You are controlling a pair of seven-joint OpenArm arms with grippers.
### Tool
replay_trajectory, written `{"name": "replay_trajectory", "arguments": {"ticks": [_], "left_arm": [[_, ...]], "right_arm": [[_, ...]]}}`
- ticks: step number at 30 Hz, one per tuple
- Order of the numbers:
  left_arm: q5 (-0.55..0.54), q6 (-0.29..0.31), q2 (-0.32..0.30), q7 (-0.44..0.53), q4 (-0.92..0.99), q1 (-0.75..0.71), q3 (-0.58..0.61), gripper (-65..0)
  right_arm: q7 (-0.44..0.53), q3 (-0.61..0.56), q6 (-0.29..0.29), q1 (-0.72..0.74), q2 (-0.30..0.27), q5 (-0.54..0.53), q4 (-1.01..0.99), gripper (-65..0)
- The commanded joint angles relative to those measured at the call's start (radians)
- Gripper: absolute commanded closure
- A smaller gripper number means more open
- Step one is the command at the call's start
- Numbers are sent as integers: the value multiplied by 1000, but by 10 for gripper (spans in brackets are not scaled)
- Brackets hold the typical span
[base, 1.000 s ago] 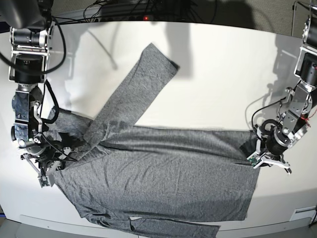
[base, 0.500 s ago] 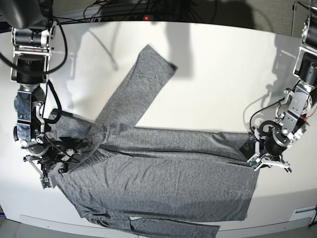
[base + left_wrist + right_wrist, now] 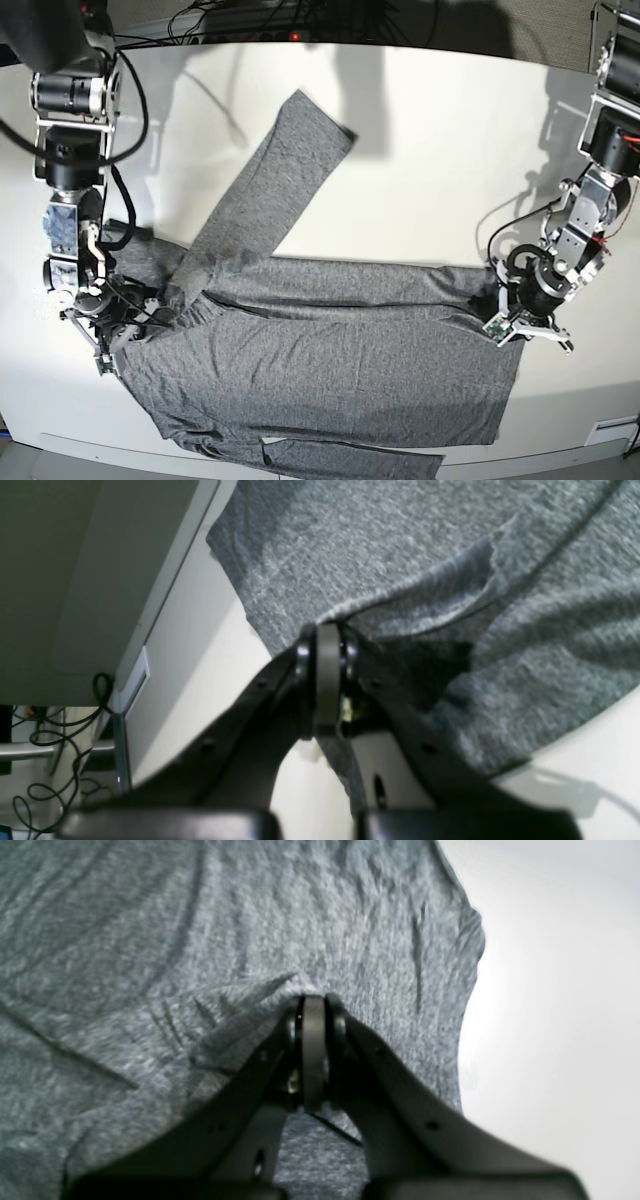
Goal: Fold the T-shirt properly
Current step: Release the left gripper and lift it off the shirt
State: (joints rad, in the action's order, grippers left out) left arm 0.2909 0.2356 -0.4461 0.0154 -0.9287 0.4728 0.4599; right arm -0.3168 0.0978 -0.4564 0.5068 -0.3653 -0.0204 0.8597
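The T-shirt [image 3: 330,360] lies spread across the near half of the white desk [image 3: 440,160], one sleeve angled toward the far side. The right gripper [image 3: 312,1007] has its jaws pinched on a fabric fold at one end; the left gripper [image 3: 325,635] clamps the opposite edge.

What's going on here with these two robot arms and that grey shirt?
Two robot arms are working on a heather-grey long-sleeved T-shirt spread across a white table. The left gripper is shut on a pinch of fabric at one end of the shirt, and the right gripper is shut on a pinch at the opposite end. One sleeve lies flat, angled away from the body. No fold of the body has been made yet.
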Motion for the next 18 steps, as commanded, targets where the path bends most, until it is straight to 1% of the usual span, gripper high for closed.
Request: {"name": "replay_trajectory", "arguments": {"ticks": [1,4,8,9,14,16,18], "left_arm": [[-4,-19,-11,15,-13,38,-8,0],[-5,-20,-10,12,13,52,-8,0],[-5,-20,13,32,156,106,-8,0],[-5,-20,20,51,202,122,-8,0],[-5,-19,59,211,375,174,-8,0],[-5,-19,74,246,404,180,-8,0],[-5,-19,86,248,413,181,-8,0]], "right_arm": [[33,7,5,55,-14,-5,-2,0],[33,6,5,95,-13,-5,-42,0],[45,7,19,117,-14,-5,-51,0],[48,6,27,119,-13,-5,-51,0],[57,6,27,118,-6,-5,-53,0],[69,7,28,119,-5,-5,-53,0],[77,6,29,119,0,-2,-53,0]]}}
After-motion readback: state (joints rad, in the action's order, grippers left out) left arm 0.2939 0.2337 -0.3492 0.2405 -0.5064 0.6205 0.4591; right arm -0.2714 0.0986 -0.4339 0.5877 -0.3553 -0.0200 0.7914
